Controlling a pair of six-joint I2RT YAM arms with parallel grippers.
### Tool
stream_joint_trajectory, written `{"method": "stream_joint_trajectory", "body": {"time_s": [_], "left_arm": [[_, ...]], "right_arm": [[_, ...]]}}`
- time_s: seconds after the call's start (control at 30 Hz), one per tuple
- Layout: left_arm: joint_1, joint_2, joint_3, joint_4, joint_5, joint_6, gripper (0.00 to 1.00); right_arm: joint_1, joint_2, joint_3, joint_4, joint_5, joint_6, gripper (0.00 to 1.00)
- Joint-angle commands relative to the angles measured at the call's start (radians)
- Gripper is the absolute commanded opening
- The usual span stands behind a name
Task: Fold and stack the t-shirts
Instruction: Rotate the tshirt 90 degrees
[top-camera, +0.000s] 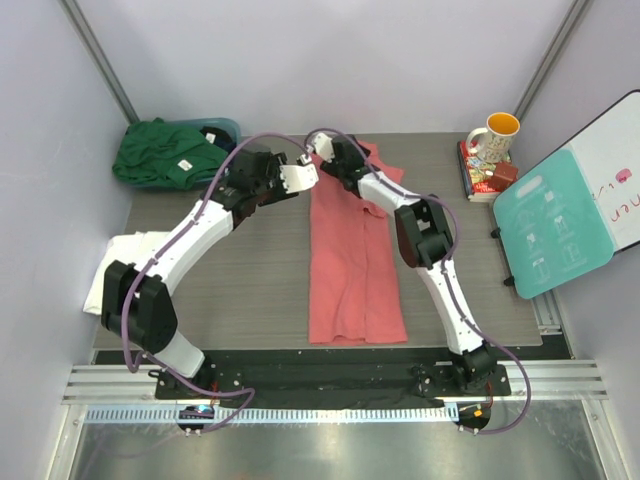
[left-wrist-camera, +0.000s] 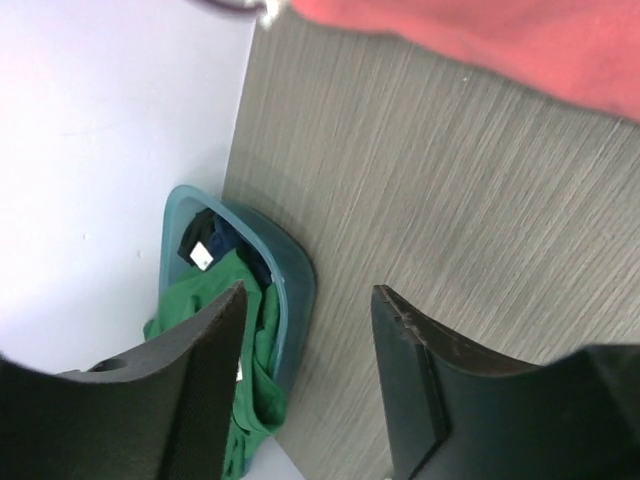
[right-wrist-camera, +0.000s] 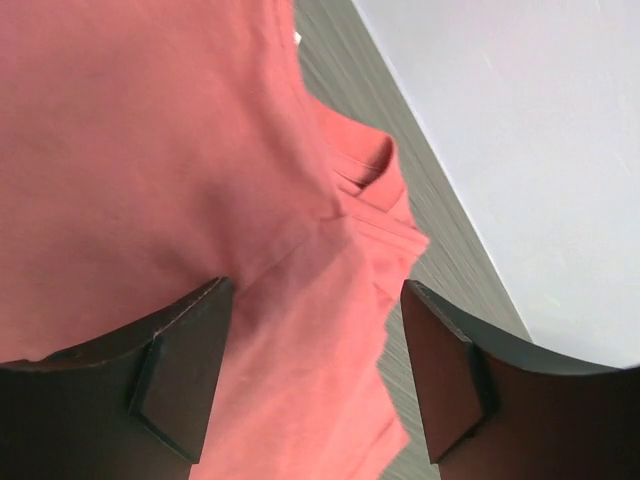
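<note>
The coral-red t-shirt lies as a long narrow strip down the middle of the table, collar at the far end. Both grippers hang over that far end. My left gripper is at the shirt's far left edge and stands open over bare table, nothing between its fingers. Just above the collar area, my right gripper is also open, the coral cloth lying under its spread fingers. The dark green t-shirt spills from the teal tub. A white t-shirt lies at the left edge, partly under the left arm.
The teal tub sits at the back left corner against the wall. At the back right, a mug stands on a pile of books. A teal and white board leans at the right edge.
</note>
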Motion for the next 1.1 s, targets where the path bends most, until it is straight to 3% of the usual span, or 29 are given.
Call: {"method": "stream_joint_trajectory", "body": {"time_s": [0.0, 0.17, 0.3, 0.43, 0.57, 0.7, 0.77, 1.07], "left_arm": [[-0.019, -0.046, 0.029, 0.055, -0.002, -0.011, 0.58], [-0.032, -0.065, 0.008, 0.052, 0.024, 0.071, 0.7], [-0.054, -0.078, -0.012, 0.049, 0.027, 0.095, 0.71], [-0.08, -0.108, -0.055, 0.0, 0.086, 0.133, 0.71], [-0.12, -0.173, -0.196, 0.0, 0.192, 0.299, 0.73], [-0.16, -0.228, -0.374, 0.001, 0.28, 0.431, 0.75], [-0.171, -0.249, -0.411, -0.002, 0.317, 0.45, 0.76], [-0.22, -0.314, -0.601, -0.051, 0.516, 0.692, 0.79]], "right_arm": [[-0.078, -0.168, -0.06, 0.035, 0.064, -0.04, 0.76], [-0.145, -0.311, -0.242, 0.027, 0.026, -0.063, 0.83], [-0.156, -0.469, -0.4, 0.039, -0.115, -0.069, 0.89], [-0.156, -0.659, -0.55, -0.06, -0.257, -0.11, 0.88], [-0.143, -0.988, -0.962, -0.131, -0.42, -0.323, 0.88], [-0.132, -1.275, -1.259, -0.286, -0.557, -0.636, 0.88], [-0.132, -1.375, -1.385, -0.353, -0.619, -0.705, 0.88], [-0.13, -1.728, -1.653, -0.536, -0.755, -0.914, 0.89]]}}
